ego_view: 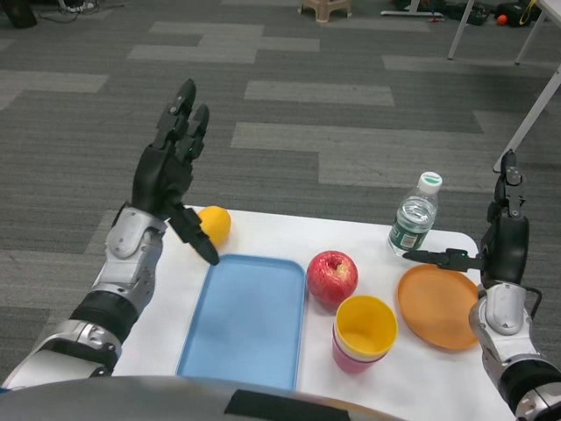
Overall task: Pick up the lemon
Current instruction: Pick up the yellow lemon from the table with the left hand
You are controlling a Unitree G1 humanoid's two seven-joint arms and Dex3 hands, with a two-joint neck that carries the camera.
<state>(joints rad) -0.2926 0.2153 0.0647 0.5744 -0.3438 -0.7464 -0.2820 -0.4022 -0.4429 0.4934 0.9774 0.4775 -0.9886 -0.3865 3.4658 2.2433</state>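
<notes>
The lemon (216, 223), a round yellow-orange fruit, lies on the white table (263, 230) near its far left edge, just behind the blue tray. My left hand (173, 162) is raised above and to the left of it, fingers spread and pointing up, thumb reaching down in front of the lemon; it holds nothing. My right hand (502, 230) hovers at the table's right edge over the orange plate, fingers up, thumb pointing left, holding nothing.
A blue tray (241, 320) lies left of centre. A red apple (332, 276) sits beside it, with a yellow cup in a pink one (363, 331) in front. An orange plate (436, 305) and a water bottle (415, 216) stand at the right.
</notes>
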